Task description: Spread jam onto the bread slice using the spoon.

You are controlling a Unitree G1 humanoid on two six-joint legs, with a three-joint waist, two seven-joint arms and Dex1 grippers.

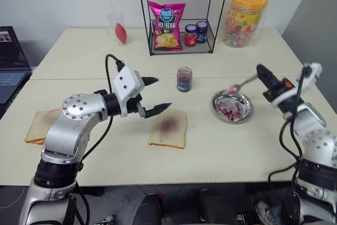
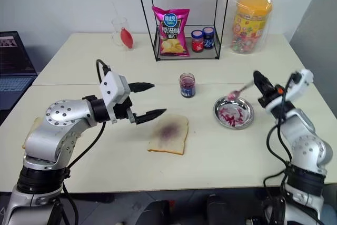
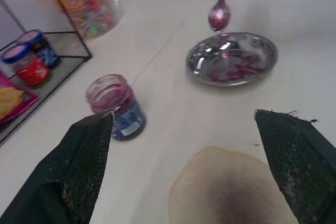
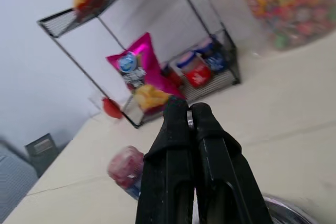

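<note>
Your right gripper (image 1: 261, 70) has its two black fingers clenched on the handle of the spoon (image 1: 243, 84), and the bowl of that spoon hangs over the far rim of the steel dish (image 1: 233, 106), probably so that any drip from the reddish load lands in the smeared dish and not on the table (image 1: 95, 51). Your left gripper (image 1: 156, 95) hovers with its fingers spread wide and nothing between them, just beside the far-left corner of the bread slice (image 1: 168, 128), likely waiting to steady it when the spoon arrives. The slice lies flat on the table in front of you, a purplish stain already in its middle, with the open jar of jam (image 1: 184, 79) standing just beyond it. Look at the left wrist view for the detail the head cameras blur: the spoon bowl coated in jam and the red streaks across the dish. The right wrist view gives you the pressed-together fingers (image 4: 173, 161) up close, plus the wire rack (image 4: 131, 45) with the chip bag (image 4: 139, 80) and two lidded jars (image 4: 202, 66) beyond
</note>
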